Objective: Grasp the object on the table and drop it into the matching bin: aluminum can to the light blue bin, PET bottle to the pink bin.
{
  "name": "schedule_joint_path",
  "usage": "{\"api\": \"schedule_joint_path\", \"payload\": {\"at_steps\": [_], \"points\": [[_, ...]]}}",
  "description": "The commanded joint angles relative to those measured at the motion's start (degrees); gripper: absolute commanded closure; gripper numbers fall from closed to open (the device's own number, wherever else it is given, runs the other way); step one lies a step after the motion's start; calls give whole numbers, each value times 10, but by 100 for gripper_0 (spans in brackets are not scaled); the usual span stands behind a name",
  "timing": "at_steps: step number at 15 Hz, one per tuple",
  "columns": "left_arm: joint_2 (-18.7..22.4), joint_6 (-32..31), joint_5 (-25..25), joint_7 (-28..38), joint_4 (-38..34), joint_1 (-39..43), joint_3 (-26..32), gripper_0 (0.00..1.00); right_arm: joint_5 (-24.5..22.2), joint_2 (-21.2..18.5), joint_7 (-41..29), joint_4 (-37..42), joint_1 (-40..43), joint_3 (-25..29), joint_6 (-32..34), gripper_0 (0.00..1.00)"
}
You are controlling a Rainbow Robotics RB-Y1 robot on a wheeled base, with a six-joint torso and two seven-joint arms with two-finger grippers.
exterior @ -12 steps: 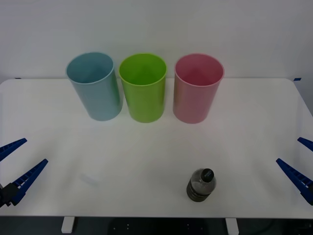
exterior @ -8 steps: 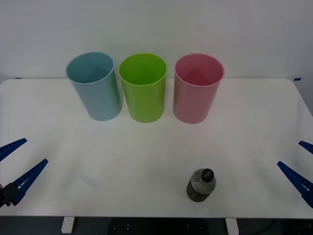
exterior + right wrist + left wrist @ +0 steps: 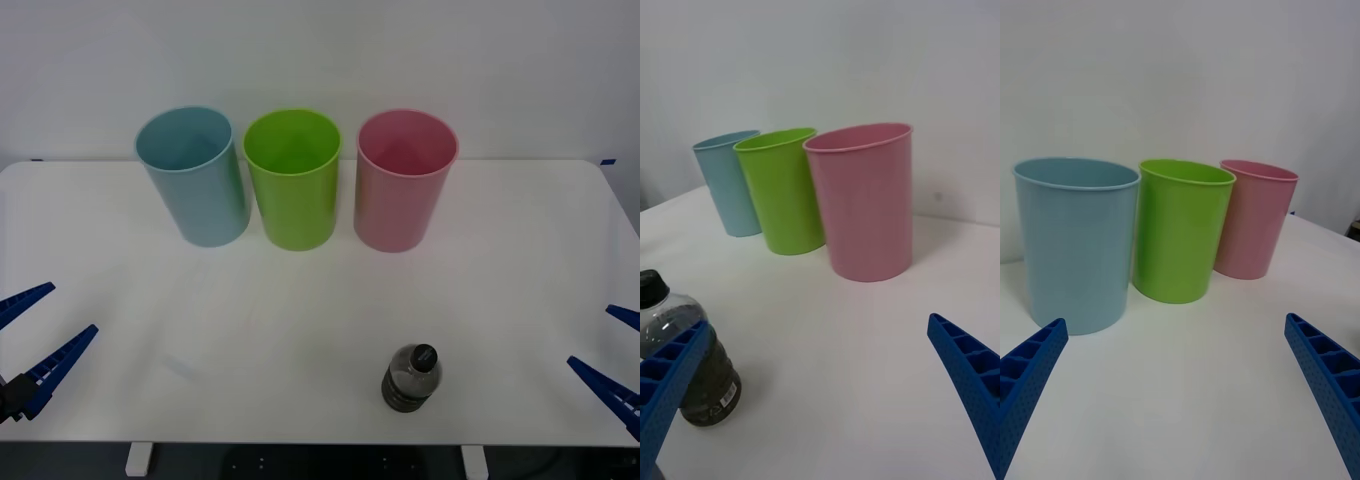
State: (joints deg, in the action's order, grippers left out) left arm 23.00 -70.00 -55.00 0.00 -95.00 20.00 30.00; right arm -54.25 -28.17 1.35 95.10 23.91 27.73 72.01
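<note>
Three bins are counted on one table point(image 3: 520, 260): one light blue bin point(image 3: 196, 178), one lime green bin point(image 3: 294, 181) and one pink bin point(image 3: 402, 182); one PET bottle point(image 3: 410, 378) is counted

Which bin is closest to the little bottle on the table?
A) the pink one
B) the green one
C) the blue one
A. The PET bottle stands upright near the table's front edge, toward the right, and the pink bin at the right end of the row is the nearest of the three.
</note>
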Motion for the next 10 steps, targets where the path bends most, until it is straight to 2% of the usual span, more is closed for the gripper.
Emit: {"api": "schedule_joint_path", "payload": {"at_steps": [1, 6, 8, 10], "points": [[0, 0, 0, 0, 0, 0, 0, 0, -2, -15, 12, 0, 3, -17, 13, 0], [0, 0, 0, 0, 0, 0, 0, 0, -36, -25, 46, 0, 0, -36, 41, 0], [0, 0, 0, 0, 0, 0, 0, 0, -47, -26, 107, 0, -3, -47, 43, 0], [0, 0, 0, 0, 0, 0, 0, 0, -53, -29, 136, 0, -4, -60, 43, 0]]}}
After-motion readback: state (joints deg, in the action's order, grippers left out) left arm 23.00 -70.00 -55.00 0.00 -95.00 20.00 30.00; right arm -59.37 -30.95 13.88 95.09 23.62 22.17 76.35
